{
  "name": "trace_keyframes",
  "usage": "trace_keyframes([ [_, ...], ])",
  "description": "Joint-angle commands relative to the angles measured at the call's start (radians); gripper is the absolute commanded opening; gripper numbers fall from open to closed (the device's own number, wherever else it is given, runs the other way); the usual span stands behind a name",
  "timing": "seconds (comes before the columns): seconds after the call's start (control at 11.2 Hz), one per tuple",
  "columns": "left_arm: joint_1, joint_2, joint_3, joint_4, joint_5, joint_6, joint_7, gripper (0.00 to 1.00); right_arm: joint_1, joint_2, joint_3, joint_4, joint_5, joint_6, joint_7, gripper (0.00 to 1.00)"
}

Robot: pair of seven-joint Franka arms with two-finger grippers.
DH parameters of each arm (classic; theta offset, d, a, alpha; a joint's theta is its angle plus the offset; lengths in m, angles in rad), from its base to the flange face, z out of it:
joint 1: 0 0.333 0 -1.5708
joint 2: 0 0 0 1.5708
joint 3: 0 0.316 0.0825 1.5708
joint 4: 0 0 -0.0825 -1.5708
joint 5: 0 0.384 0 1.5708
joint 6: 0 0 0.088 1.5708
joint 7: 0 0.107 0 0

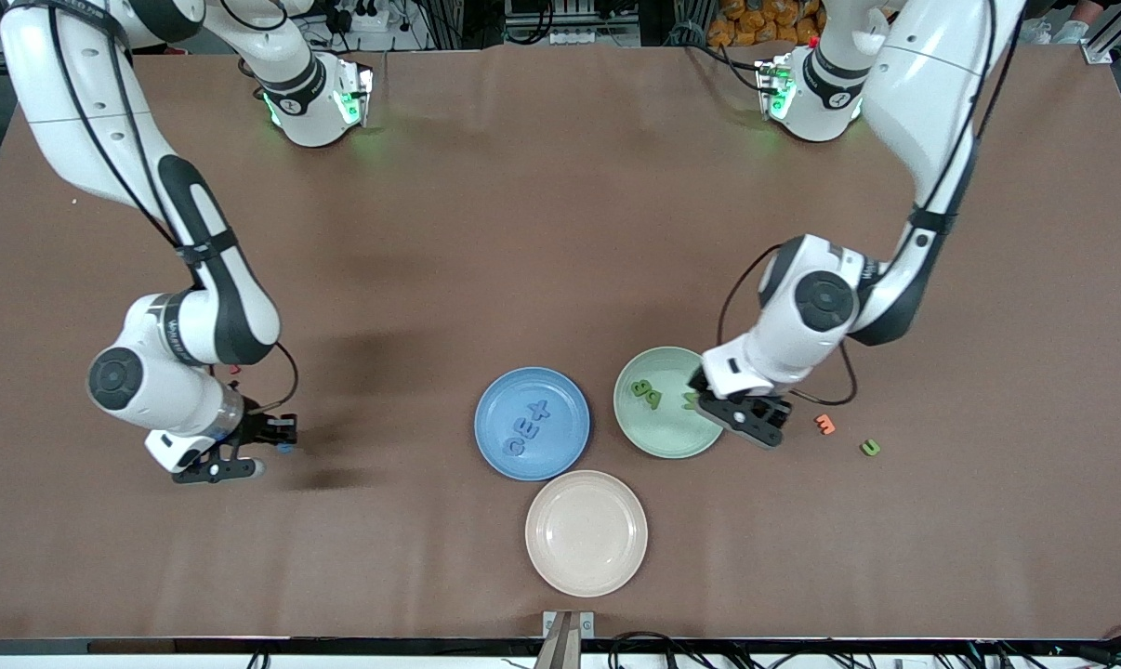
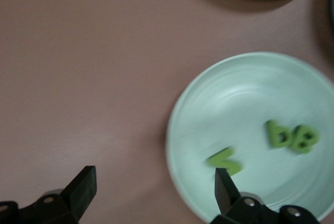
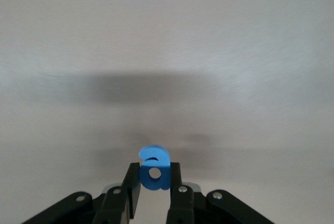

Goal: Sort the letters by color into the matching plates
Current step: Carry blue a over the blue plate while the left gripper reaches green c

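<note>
**Blue letter gripped, green letters in the mint plate**

The right gripper is up over bare brown table toward the right arm's end, clenched on a small blue foam letter "a". The round medium blue plate holds three blue foam letters. Nearer the front camera lies the empty cream-beige plate. The pale mint green plate holds three green foam letters. The left gripper hangs over its rim, fingers released wide. An orange letter and another green letter lie on the table toward the left arm's end
</note>
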Motion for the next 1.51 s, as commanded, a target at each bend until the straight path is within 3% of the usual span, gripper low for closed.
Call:
trace_keyframes([
  [0.0,0.030,-0.025,0.059,-0.009,0.007,-0.027,0.236,1.00,0.098,-0.022,0.009,-0.010,0.006,-0.011,0.263,0.22],
  [0.36,0.098,-0.048,0.082,-0.012,-0.024,-0.084,0.581,1.00,0.279,-0.022,-0.014,0.001,0.035,-0.008,0.464,0.22],
  [0.71,0.153,-0.043,0.136,-0.038,-0.199,-0.085,0.979,1.00,0.468,-0.014,-0.084,0.039,0.173,-0.008,0.509,0.25],
  [1.33,0.124,0.027,0.231,-0.017,-0.296,-0.085,1.002,1.00,0.543,0.102,-0.086,0.243,0.196,0.024,0.520,0.26],
  [1.42,0.121,0.047,0.242,-0.002,-0.296,-0.087,1.007,1.00,0.548,0.113,-0.086,0.247,0.196,0.051,0.517,0.37],
])
